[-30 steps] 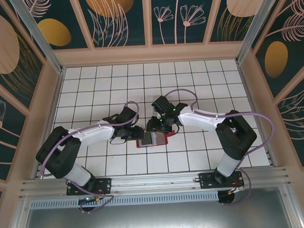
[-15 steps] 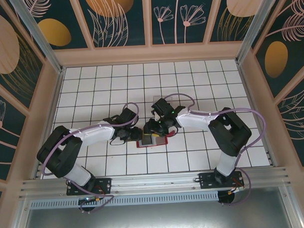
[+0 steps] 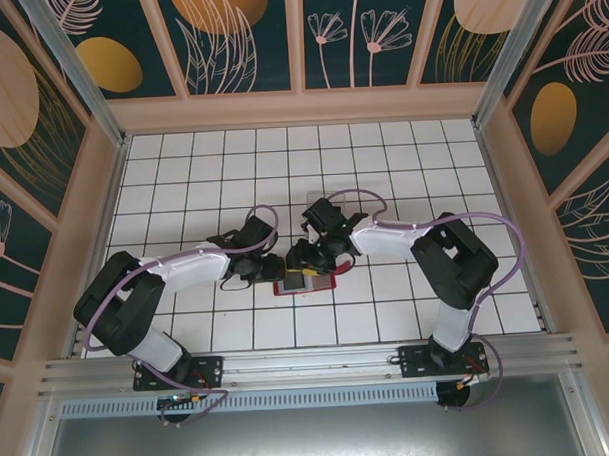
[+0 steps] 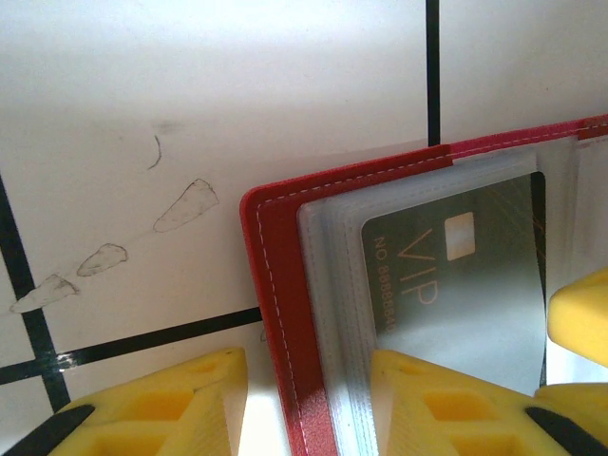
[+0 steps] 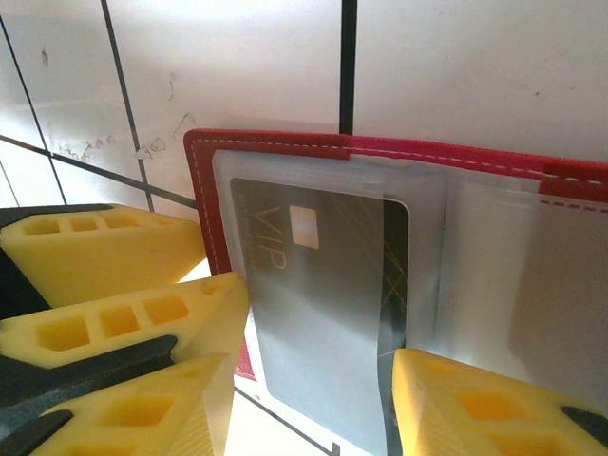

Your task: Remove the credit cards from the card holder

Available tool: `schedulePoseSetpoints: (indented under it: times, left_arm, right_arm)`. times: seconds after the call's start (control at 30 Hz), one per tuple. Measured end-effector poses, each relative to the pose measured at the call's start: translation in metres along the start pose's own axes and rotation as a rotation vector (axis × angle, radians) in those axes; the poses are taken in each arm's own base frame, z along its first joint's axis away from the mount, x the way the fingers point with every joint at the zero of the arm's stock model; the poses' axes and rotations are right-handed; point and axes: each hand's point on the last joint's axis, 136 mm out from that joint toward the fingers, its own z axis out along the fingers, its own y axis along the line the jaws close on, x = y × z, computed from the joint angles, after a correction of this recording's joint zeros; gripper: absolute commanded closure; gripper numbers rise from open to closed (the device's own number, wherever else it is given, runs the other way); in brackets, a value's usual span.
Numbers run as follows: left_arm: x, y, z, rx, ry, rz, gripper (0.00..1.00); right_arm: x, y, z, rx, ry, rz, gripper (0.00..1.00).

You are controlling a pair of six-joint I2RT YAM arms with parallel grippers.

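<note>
The card holder (image 4: pixel 271 285) lies open on the tabletop (image 3: pixel 382 165), with the left jaws parted astride its edge. The right jaws, released, bracket the sleeved credit card (image 5: pixel 323 313); its long axis crosses their closing line.

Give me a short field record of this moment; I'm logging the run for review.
table: white tiles, dark grid lines
wallet: red, lying open, clear sleeves facing up
card: dark, marked VIP, tucked in the sleeves
left gripper: open, astride the wallet's red edge
right gripper: open, one finger either side of the card
</note>
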Motion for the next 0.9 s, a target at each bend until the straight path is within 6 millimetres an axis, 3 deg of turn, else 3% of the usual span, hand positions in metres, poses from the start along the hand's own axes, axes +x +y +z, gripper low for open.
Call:
schedulePoseSetpoints:
  times: [0.9]
  left_arm:
    - [-0.0004,0.0014,0.0002,-0.007,-0.004,0.000,0.60]
  right_arm:
    - [-0.0019,-0.0018,0.0047,0.009,0.000,0.012,0.53]
